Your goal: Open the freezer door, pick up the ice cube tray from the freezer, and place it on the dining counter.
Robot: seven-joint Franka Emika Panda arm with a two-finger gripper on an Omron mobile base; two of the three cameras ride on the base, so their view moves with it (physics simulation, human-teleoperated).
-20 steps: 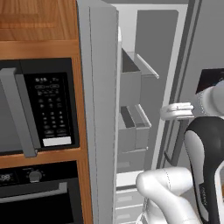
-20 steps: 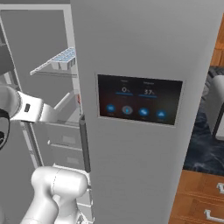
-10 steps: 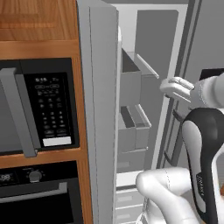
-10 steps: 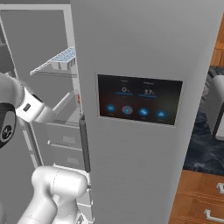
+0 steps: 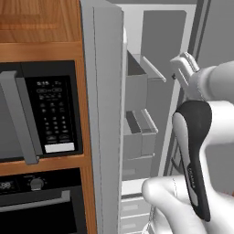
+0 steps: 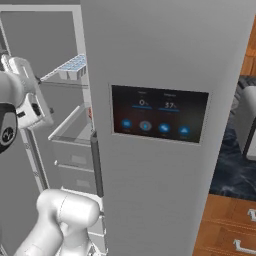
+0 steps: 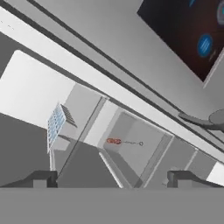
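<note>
At the open freezer point(image 6: 65, 150) we hold our gripper point(image 7: 111, 177) in front of the shelves, with its two fingers spread apart and nothing between them. The ice cube tray point(image 6: 70, 67) lies on the top shelf point(image 6: 62, 82); in the hand view it sits at about 10 o'clock from the gripper, well apart. The freezer door point(image 5: 107, 114) already stands wide open. We judge three risks. The hand is rolled, so we could come at the tray crooked and push it back or off the shelf edge. A thin red-handled tool point(image 7: 114, 141) lies on a lower shelf at about 12 o'clock, and we could reach for it by mistake. Our elbow could also hit the door with the touchscreen point(image 6: 165, 125).
</note>
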